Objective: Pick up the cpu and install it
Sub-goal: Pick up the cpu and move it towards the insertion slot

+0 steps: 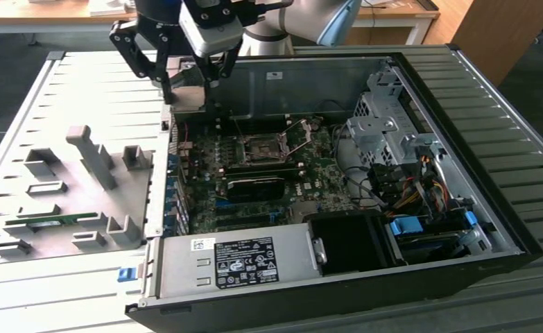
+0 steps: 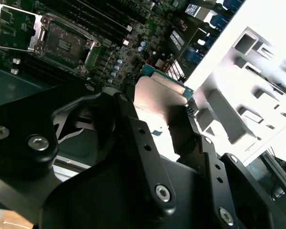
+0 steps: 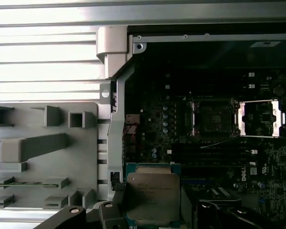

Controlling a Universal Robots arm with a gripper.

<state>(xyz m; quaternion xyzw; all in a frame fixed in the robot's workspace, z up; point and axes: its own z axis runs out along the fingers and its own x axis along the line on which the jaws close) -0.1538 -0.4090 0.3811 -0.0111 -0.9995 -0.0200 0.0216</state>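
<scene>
In the exterior view, the gripper [image 1: 193, 89] hung in the upper left of the frame, at the corner of the open computer case [image 1: 493, 139]. It was closed on the cpu [image 1: 186, 90], which showed there as a plain grey patch. The first wrist view gave more detail: a flat oblong chip with a dull silvery lid on a green board, the lid facing that camera. Being oblong, it had a longer side. In the second wrist view, black metal fingers [image 2: 136, 138] pinched two opposite edges. The dark-framed socket [image 3: 212, 117], its shiny plate [image 3: 262, 118] swung open, lay well apart on the motherboard [image 1: 290, 191].
</scene>
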